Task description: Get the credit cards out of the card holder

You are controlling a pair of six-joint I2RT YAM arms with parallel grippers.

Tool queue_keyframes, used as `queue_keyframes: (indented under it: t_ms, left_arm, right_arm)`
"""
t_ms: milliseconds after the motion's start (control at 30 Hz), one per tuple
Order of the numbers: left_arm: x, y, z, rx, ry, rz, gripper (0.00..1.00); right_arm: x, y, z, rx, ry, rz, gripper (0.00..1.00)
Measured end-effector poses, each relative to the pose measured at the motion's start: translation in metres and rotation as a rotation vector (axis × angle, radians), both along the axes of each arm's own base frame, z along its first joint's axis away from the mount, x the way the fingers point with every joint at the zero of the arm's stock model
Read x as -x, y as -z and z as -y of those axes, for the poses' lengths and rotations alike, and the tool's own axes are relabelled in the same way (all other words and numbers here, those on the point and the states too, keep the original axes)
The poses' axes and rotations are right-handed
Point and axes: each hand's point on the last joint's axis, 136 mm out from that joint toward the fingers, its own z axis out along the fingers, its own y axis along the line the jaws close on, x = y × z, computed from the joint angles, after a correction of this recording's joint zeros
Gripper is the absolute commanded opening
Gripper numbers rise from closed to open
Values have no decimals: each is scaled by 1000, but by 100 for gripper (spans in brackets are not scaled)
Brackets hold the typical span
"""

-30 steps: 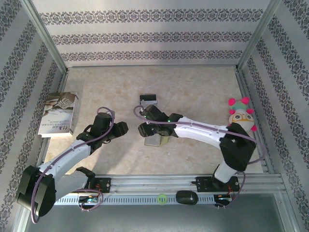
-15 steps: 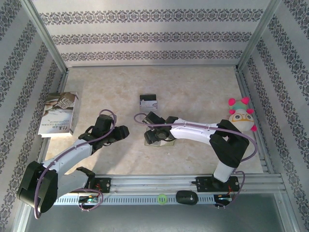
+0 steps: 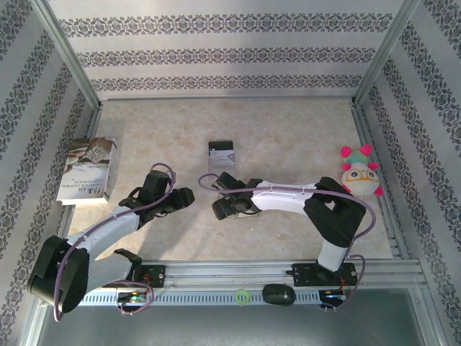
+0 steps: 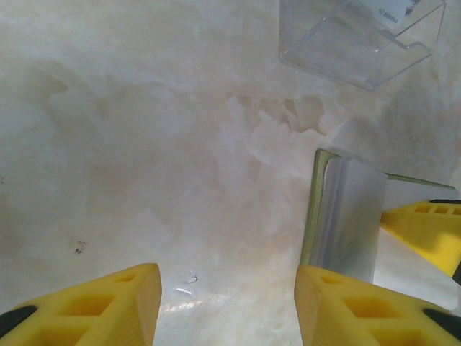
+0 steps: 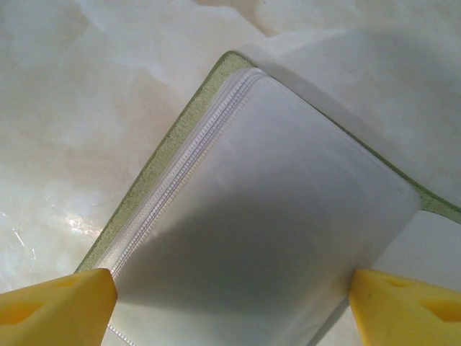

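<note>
Overhead, on the marble table [image 3: 302,137], the left gripper [image 3: 178,199] sits left of centre and the right gripper [image 3: 226,206] sits at centre, the two near each other but apart. A credit card [image 3: 221,149] is propped in a clear plastic stand on the far side of the right gripper, its black band along the far end, touched by neither arm. A printed booklet [image 3: 88,169] lies by the left wall and a plush toy [image 3: 360,173] by the right wall, both well apart from the grippers.

In the left wrist view, the left gripper [image 4: 227,310] has its yellow fingers [image 4: 108,303] spread, with only bare marble between them. The card holder [image 4: 342,216] lies open just to their right, olive edge towards the camera and glossy pale inner face tilted up. A yellow finger of the right gripper shows at its right side. On the far side sits a clear plastic piece [image 4: 360,40], apart from the holder.

In the right wrist view, the right gripper [image 5: 230,310] is spread wide, its fingertips [image 5: 50,306] at the two lower corners. The card holder lies open beneath and between them, its pale clear-pocket face up, a stitched seam running beside the olive border on the left. The left fingertip overlaps that bordered edge and the right one sits just beside the opposite edge. I cannot tell whether either presses on it. No card outline can be made out in the glossy pocket.
</note>
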Motion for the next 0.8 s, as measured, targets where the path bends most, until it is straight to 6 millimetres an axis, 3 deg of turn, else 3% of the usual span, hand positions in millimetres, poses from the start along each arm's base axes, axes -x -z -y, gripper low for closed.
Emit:
queue_keyframes:
  t_ms: [333, 500, 533, 600, 700, 800]
  left_arm:
    - [1, -1, 5, 18, 16, -1, 52]
    - [5, 5, 15, 11, 52, -19, 52]
    - [6, 7, 17, 8, 62, -26, 52]
    - [8, 9, 23, 5, 81, -32, 52]
    - [7, 9, 29, 4, 97, -34, 51]
    - [5, 8, 30, 6, 95, -30, 51]
  right_arm:
    - [-3, 1, -1, 3, 2, 23, 62]
    - [-7, 1, 0, -4, 6, 53, 30]
    - [-9, 0, 1, -8, 12, 64, 28]
    - [-11, 1, 4, -15, 24, 68, 37]
    - [-11, 1, 1, -39, 22, 67, 64]
    - [-6, 0, -4, -78, 1, 54, 75]
